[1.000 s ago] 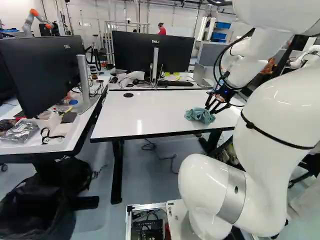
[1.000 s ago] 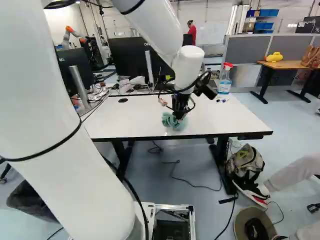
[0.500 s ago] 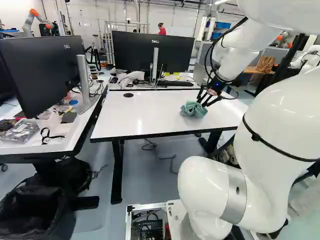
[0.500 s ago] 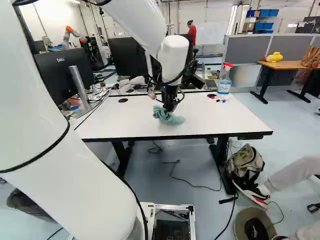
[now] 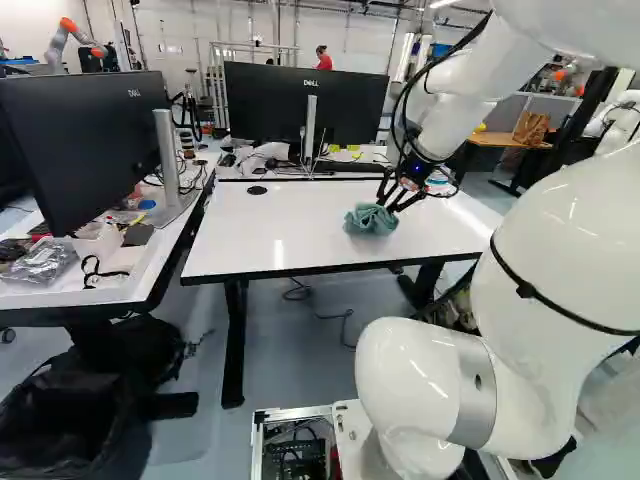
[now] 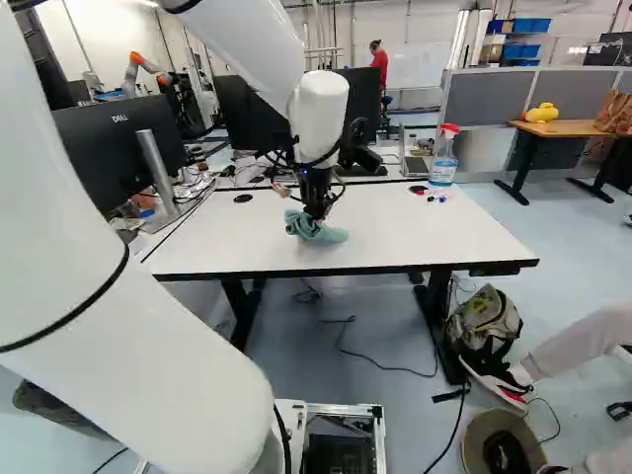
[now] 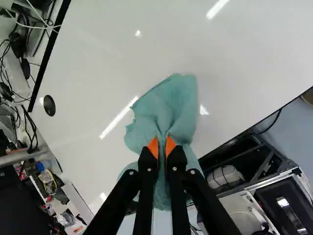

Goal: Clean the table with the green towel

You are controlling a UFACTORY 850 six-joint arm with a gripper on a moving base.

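In the left base view my gripper [image 5: 388,205] is low over the white table [image 5: 290,235], its tips in the crumpled green towel [image 5: 368,220]. The right base view shows the towel [image 6: 314,229] bunched under the gripper [image 6: 316,212], spread a little to one side on the tabletop. Seen from the wrist, the gripper [image 7: 162,149] is shut on the towel [image 7: 168,110]; cloth is pinched between the orange pads and fans out ahead of and beneath the fingers. The towel's underside is hidden.
A spray bottle [image 6: 443,156] and some small markers [image 6: 436,197] stand and lie at the table's far right. Monitors [image 5: 305,105] rise behind the table. A cluttered desk [image 5: 75,285] adjoins its left side. A backpack [image 6: 486,321] is on the floor at the right.
Gripper and towel have moved together leftward across the tabletop in both base views. The arm has swung with them; the base has stayed where it was.
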